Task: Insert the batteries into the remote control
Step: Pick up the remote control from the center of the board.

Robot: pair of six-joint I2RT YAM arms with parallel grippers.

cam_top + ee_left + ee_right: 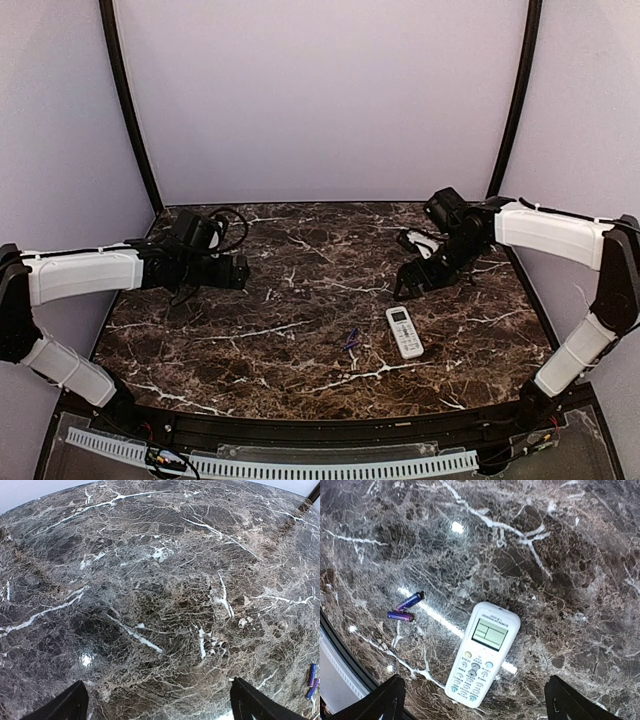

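The white remote control (404,331) lies face up on the marble table, screen and buttons showing in the right wrist view (483,652). Two small bluish-purple batteries (350,340) lie just left of it, touching at one end; they show in the right wrist view (406,608) and at the right edge of the left wrist view (312,681). My right gripper (412,281) is open and empty, above the table behind the remote. My left gripper (240,272) is open and empty at the left, far from the batteries.
The dark marble table (300,330) is walled by pale purple panels. Black cables (228,226) loop at the back left behind the left arm. The table's front edge (330,412) lies a short way in front of the remote and batteries.
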